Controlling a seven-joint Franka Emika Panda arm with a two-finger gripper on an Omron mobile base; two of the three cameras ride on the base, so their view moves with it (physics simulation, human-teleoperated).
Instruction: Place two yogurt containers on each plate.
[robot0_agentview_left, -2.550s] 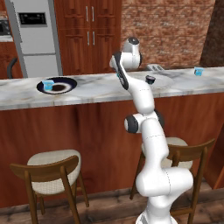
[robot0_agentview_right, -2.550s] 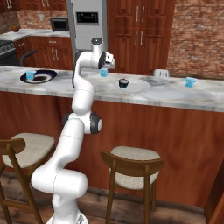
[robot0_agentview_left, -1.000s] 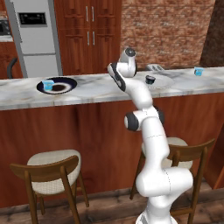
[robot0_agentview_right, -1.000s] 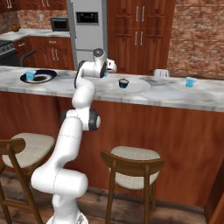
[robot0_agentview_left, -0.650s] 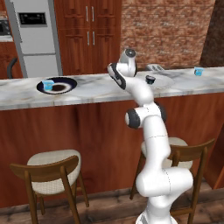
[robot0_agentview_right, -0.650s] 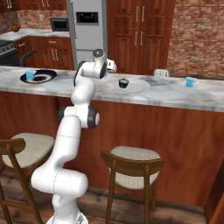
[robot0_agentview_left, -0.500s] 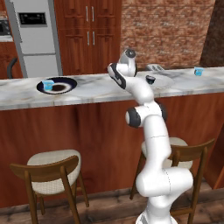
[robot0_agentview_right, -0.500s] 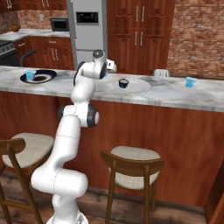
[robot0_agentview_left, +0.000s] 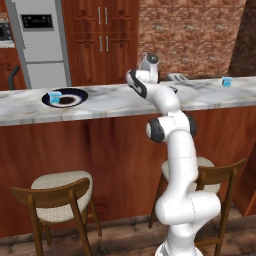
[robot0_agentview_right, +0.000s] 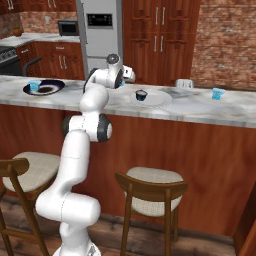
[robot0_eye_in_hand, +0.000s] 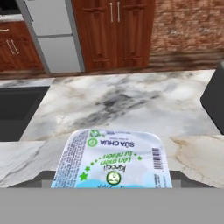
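Gripper (robot0_eye_in_hand: 112, 183) clamped on yogurt container (robot0_eye_in_hand: 113, 159).
Held over marble counter (robot0_eye_in_hand: 131, 105); label-side lid facing up.
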